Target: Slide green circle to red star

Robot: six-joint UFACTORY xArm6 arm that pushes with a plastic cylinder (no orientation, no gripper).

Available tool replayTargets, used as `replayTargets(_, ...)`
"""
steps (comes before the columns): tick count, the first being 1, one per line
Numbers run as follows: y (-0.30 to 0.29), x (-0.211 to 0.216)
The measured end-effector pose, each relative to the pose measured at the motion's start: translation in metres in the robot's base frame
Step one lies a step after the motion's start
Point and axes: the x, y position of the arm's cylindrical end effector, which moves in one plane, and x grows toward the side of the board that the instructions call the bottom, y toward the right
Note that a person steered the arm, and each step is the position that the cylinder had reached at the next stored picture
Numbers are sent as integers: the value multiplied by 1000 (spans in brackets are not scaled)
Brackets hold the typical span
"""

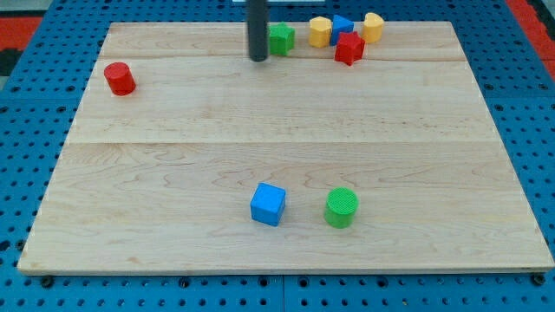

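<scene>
The green circle [342, 207] lies near the view's bottom, right of centre, next to a blue cube [268, 204] on its left. The red star [349, 48] sits near the view's top, right of centre, in a cluster with other blocks. My tip [258, 58] rests on the board near the view's top centre, just left of a green block [280, 38]. The tip is far above the green circle and about a hundred pixels left of the red star.
Two yellow blocks [321, 31] [373, 27] and a blue block [342, 25] crowd behind the red star at the top edge. A red cylinder [120, 79] stands at the view's upper left. The wooden board [173, 173] lies on a blue pegboard.
</scene>
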Motion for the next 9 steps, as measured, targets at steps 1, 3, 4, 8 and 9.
replayTargets(1,-40,-30)
replayTargets(3,70,25)
replayTargets(4,121,117)
replayTargets(8,160,293)
replayTargets(9,145,248)
